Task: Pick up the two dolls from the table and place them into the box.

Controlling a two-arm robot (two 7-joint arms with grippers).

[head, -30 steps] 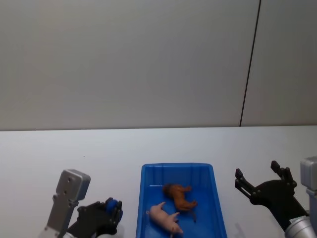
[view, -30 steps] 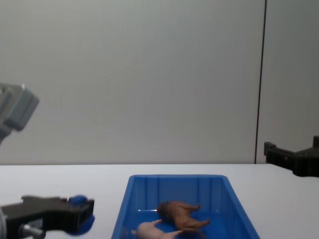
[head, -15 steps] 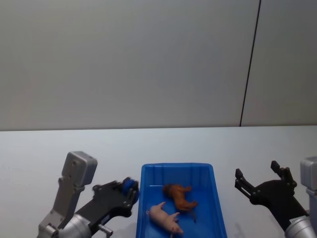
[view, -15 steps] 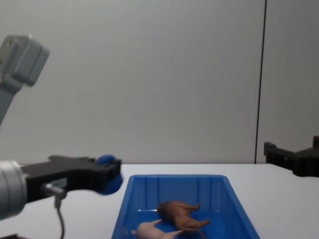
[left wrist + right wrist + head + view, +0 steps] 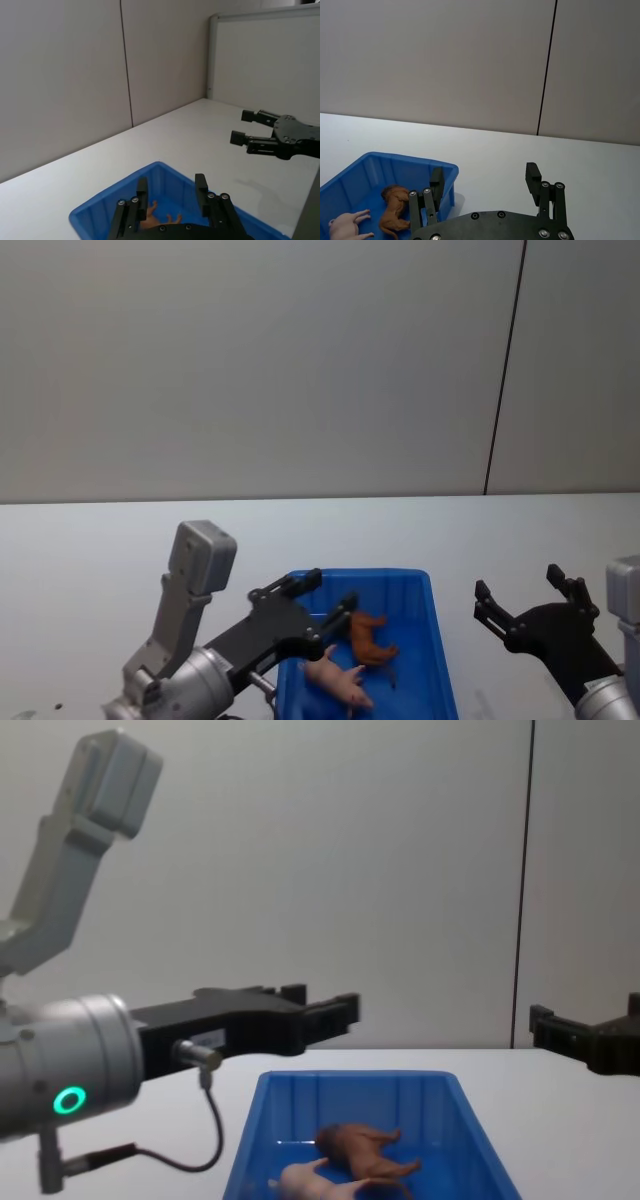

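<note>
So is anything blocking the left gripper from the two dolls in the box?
Nothing visible. The left gripper, open, hangs above the box; the brown doll and pink doll lie uncovered on its floor.

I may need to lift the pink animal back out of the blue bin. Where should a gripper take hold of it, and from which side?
Probably across the trunk of the pink figurine, coming from straight above. It lies on its side on the floor of the blue bin, legs sticking out, with the reddish-brown figurine close beside it and walls blocking any sideways approach. The open left gripper already hovers over the bin.
</note>
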